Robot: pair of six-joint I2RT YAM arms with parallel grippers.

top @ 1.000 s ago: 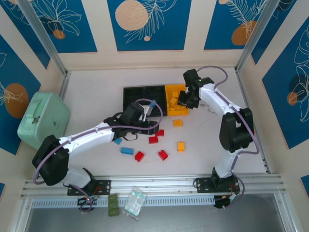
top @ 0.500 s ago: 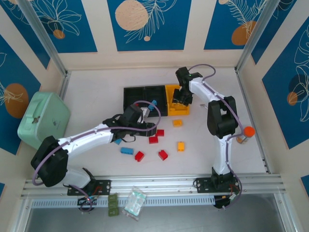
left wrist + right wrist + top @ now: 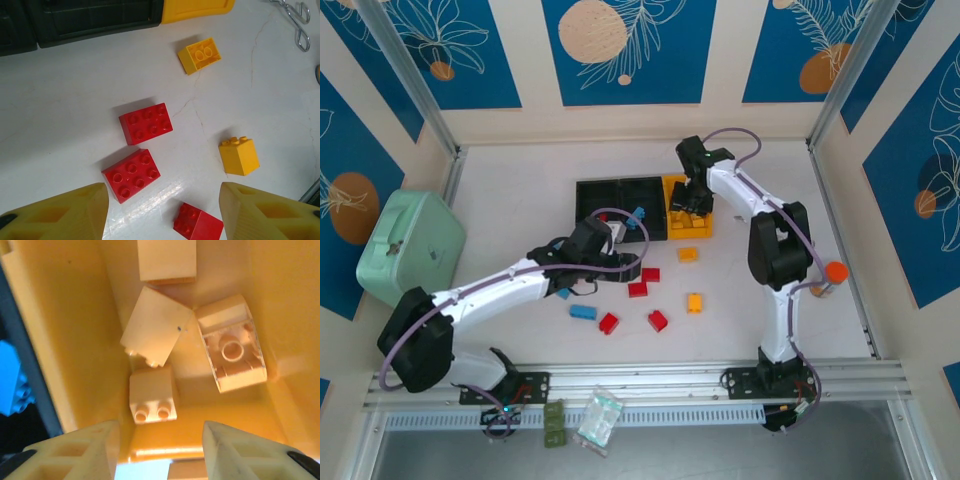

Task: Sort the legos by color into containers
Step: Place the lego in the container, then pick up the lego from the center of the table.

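Two claws, both spread with nothing in them.

Right claw (image 3: 160,426) hangs over the yellow bin (image 3: 280,300), fingers apart and the gap between them empty. Four yellow legos (image 3: 155,327) lie loose on the bin floor under it, one flipped hollow side up. The middle black bin (image 3: 652,190) next door has a light blue lego (image 3: 637,215) by the shared wall. The left black bin (image 3: 595,195) ends the row; it's too dark to read what's in it.

Left claw (image 3: 162,192) is above the desk (image 3: 60,90), fingers well apart, gripping nothing. Ahead of it, two red legos (image 3: 145,122) lie side by side, almost touching. A third red lego (image 3: 197,222) sits on the desk in the gap under the fingers. A flat yellow lego (image 3: 200,55) lies hollow side up near the yellow bin. A tipped yellow lego (image 3: 239,156) lies further right.

Top view shows a fourth red lego (image 3: 609,322) and a blue lego (image 3: 583,312) closer to the arm bases. A second blue lego (image 3: 563,292) is partly under the left arm. The mint-green case (image 3: 410,245) is at the desk's left edge, well apart.
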